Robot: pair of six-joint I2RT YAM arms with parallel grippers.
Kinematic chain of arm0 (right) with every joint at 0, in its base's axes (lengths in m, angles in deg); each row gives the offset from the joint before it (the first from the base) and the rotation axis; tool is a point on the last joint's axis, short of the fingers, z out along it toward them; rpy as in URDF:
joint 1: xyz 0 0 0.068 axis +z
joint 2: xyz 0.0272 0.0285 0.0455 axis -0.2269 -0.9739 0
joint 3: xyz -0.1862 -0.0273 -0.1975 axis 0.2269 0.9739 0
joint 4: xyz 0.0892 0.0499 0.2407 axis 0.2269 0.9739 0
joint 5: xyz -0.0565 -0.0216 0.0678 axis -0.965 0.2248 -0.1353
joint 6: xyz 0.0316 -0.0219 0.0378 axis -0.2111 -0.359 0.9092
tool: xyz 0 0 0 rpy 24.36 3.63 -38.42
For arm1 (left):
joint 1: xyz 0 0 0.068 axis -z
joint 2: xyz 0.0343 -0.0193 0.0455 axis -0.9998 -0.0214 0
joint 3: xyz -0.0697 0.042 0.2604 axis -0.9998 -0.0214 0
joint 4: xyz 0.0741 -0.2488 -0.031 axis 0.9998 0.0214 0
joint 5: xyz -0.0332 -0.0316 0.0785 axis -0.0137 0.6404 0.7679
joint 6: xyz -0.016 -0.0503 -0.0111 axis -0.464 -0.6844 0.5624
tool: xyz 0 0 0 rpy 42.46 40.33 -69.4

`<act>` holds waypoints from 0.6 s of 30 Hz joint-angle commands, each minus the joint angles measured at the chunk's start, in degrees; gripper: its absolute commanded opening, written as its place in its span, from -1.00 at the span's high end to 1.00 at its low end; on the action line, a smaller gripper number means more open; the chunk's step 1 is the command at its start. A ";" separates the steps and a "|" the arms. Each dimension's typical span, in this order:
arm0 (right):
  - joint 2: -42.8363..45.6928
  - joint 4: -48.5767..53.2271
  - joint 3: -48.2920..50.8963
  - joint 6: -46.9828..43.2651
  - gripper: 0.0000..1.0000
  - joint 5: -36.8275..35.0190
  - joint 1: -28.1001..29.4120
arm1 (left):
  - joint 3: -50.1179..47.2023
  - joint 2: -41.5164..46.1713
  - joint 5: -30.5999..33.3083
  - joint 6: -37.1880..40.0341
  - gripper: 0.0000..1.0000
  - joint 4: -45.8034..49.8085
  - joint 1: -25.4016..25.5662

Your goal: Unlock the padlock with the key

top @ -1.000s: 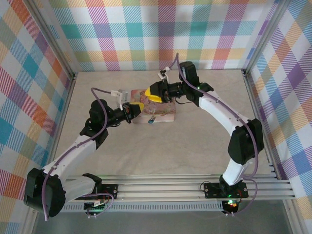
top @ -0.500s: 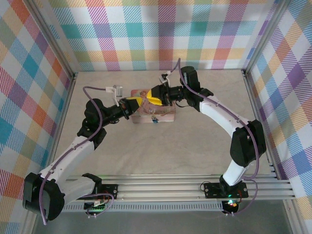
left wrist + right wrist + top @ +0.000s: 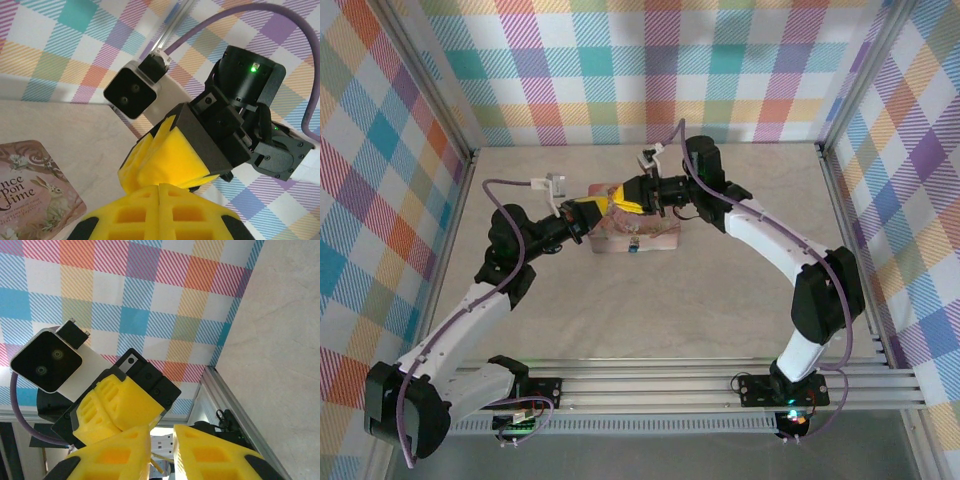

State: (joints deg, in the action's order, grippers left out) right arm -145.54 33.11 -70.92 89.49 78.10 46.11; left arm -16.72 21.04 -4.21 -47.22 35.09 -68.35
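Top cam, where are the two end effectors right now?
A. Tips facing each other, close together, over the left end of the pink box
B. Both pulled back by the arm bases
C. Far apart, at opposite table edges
A: in the top view the left end effector and right end effector point at each other, close together, overlapping the pink box's left end.

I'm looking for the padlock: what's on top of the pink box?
The blue padlock sits at the pink box's near edge. The left end effector and right end effector cover its back-left part, hiding whatever lies there.
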 commanded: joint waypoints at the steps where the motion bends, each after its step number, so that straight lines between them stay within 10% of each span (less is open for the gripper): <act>1: 1.41 -2.94 0.86 1.44 0.36 2.19 1.63 | -0.19 1.22 2.48 -0.44 1.00 -0.15 -0.56; 18: -1.04 -9.63 -2.00 8.54 0.36 2.30 3.12 | -0.73 0.17 4.80 -1.00 1.00 -1.05 -0.56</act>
State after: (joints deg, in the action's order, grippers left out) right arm -146.35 27.69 -70.29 96.42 77.25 46.85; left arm -16.81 21.87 -0.73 -47.43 34.96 -68.46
